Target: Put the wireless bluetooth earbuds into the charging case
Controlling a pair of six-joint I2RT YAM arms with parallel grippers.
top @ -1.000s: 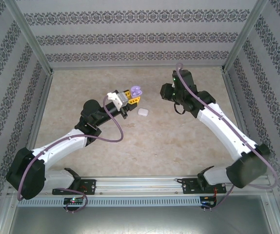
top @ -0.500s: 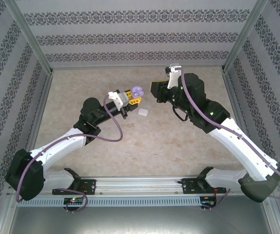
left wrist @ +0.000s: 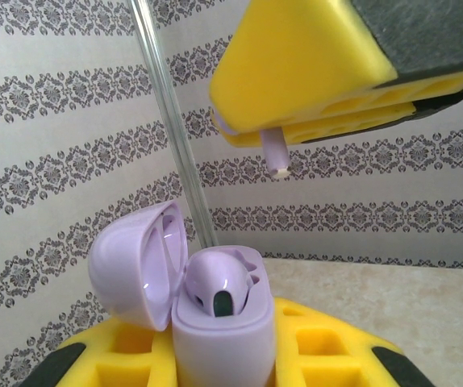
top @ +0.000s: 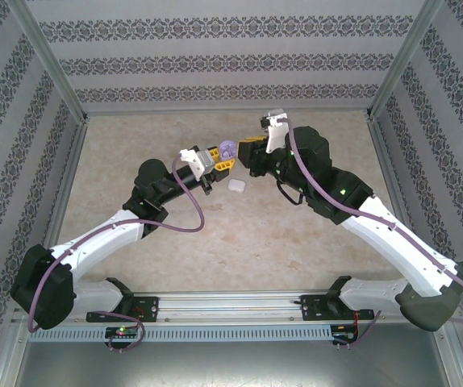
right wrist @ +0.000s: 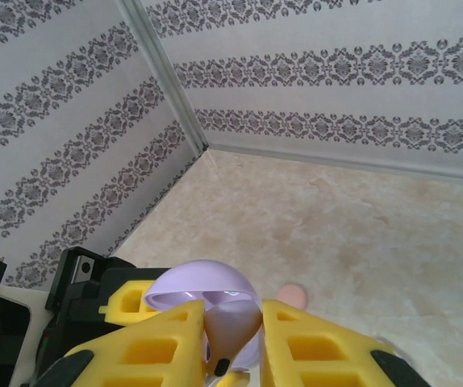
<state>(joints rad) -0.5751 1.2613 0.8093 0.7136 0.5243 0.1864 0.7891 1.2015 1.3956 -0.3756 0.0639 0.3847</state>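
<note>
Left gripper: your left gripper (left wrist: 223, 363) is closed narrow on the purple case (left wrist: 223, 343), holding it upright with its lid (left wrist: 131, 262) swung open.
Seated earbud: 1 seated earbud (left wrist: 218, 282) sits in the case.
Right gripper: your right gripper (right wrist: 233, 351) pinches the held earbud (left wrist: 277, 155), stem pointing down.
Gap: the held earbud hangs just above the open case, not touching.
Table: 1 white case (top: 236, 185) lies on the table (top: 296, 234) near both grippers; a small pink thing (right wrist: 292, 294) lies beyond.
</note>
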